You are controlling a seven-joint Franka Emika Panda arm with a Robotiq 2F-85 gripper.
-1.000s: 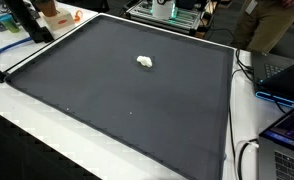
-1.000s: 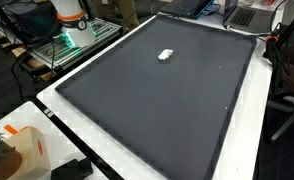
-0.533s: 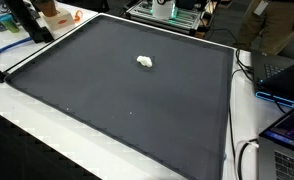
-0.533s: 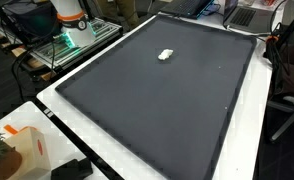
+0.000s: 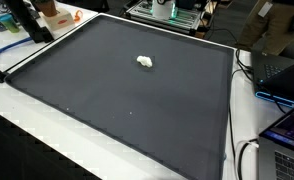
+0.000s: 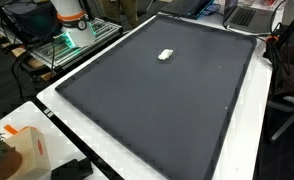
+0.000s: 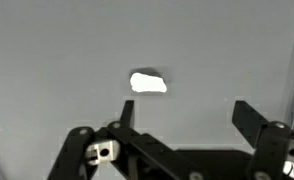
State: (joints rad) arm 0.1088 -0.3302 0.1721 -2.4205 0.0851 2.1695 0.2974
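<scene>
A small white crumpled lump (image 5: pixel 145 62) lies alone on a large dark mat (image 5: pixel 107 100), toward the mat's far half; the same lump (image 6: pixel 166 54) is visible in both exterior views. In the wrist view my gripper (image 7: pixel 184 110) hangs above the mat (image 7: pixel 47 60), open wide, with nothing between its black fingers (image 7: pixel 249 118). The lump (image 7: pixel 148 83) lies just beyond the fingertips, nearer the left finger, and no finger touches it. Neither exterior view shows the gripper.
The mat lies on a white table (image 6: pixel 107 150). Laptops (image 5: pixel 287 85) and cables (image 5: pixel 249 155) crowd one side. An orange-and-white box (image 6: pixel 22 150) stands at a corner. The robot's base (image 6: pixel 69 20) and an equipment rack (image 5: pixel 172 12) stand behind the far edge.
</scene>
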